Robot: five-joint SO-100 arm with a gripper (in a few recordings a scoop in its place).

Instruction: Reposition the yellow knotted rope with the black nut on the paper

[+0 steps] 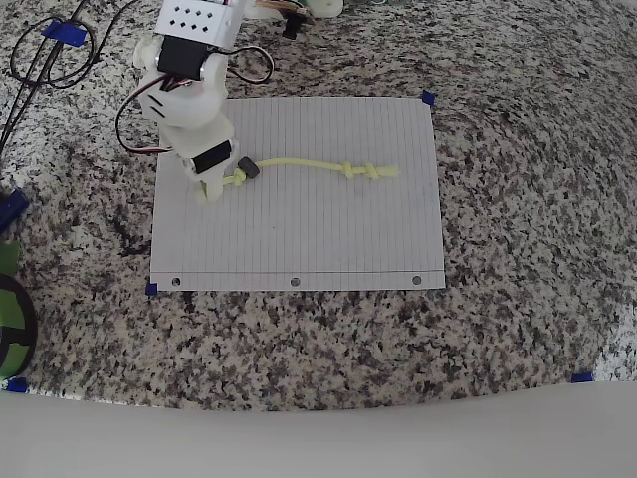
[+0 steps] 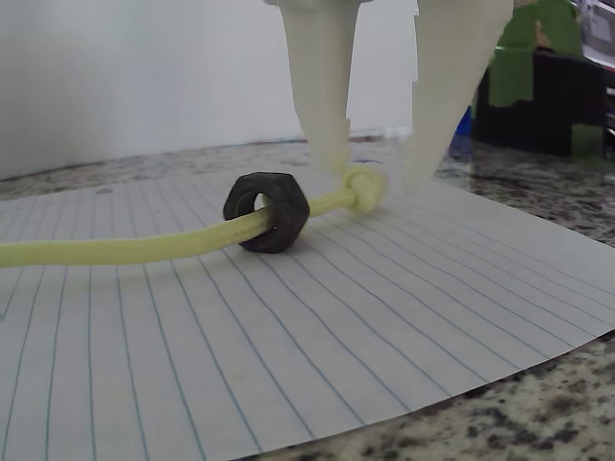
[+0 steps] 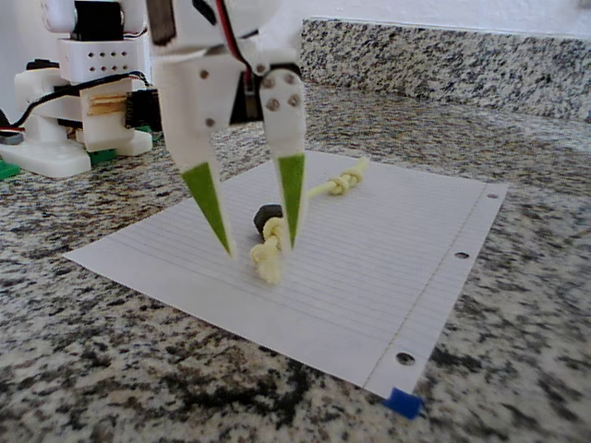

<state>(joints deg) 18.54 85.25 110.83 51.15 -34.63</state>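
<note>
Gripper: the white gripper (image 3: 259, 247) is down over the left part of the paper in the overhead view, fingers spread, tips at the sheet and straddling the rope's near knot; nothing pinched.
Fingers: in the wrist view one pale finger (image 2: 322, 86) comes down just beside the knot, the other stands a little to the right; in the fixed view the green-faced tips sit either side of the knot.
Rope: the yellow knotted rope (image 1: 309, 164) lies across the upper half of the paper (image 1: 299, 239), running left to right in the overhead view, one knot under the gripper, the other knot toward the right, frayed end past it.
Nut: the black nut (image 2: 266, 211) is threaded on the rope, standing on edge on the sheet, just beside the knot at the gripper end.
Paper: white lined sheet, flat on the granite counter (image 1: 528, 199), three punched holes along the edge nearest the bottom of the overhead view, blue tape bits (image 3: 403, 402) at its corners.
Around: black cables (image 1: 50, 60) loop on the counter at upper left of the overhead view, well apart from the sheet; a green and black object (image 1: 12, 319) sits at the left edge.
In the way: between the open fingers and the knot, nothing; the nut sits close behind the knot in the fixed view.
Backdrop: a granite backsplash (image 3: 443, 60) rises behind the counter in the fixed view.
</note>
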